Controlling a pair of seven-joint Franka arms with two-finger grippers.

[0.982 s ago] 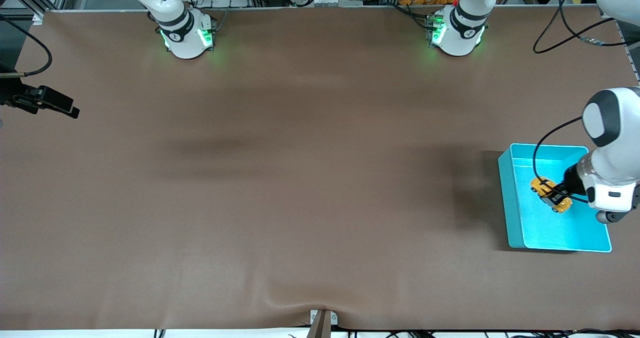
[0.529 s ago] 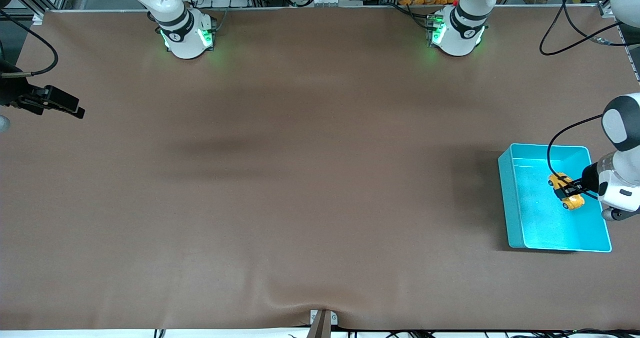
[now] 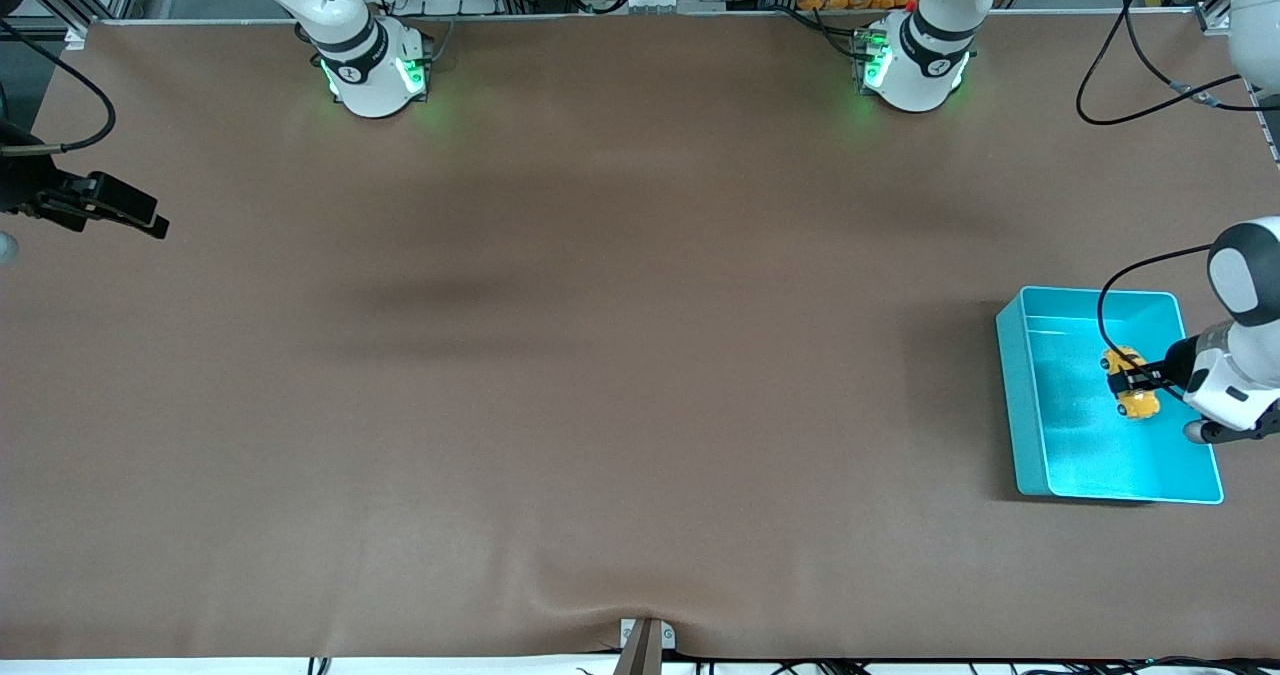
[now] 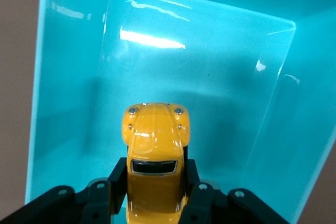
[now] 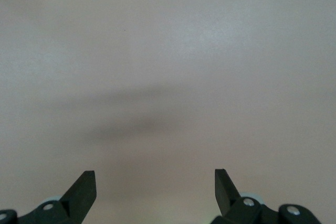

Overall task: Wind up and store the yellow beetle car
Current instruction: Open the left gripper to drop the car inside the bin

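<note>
Yellow beetle car (image 3: 1132,383), held over turquoise bin (image 3: 1040,455)
Left claw (image 3: 1135,381) clamped on its sides; right claw (image 3: 150,223) waits, gaping, empty, worktop's (image 3: 600,355) 9 o'clock edge.

Beetle car (image 3: 1132,387) in L pincer (image 3: 1134,386) over bin (image 3: 1018,395), L-arm table end

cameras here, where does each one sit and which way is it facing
Front view: high across the table, facing both arm bases; shows the brown table, right gripper waiting over its end.
Left wrist view: on the left arm, looking into the turquoise bin; left gripper shut on the yellow beetle car.
Right wrist view: on the right arm, looking down at bare table; its open fingertips show.
Shared: front and left wrist views both show car and bin.
</note>
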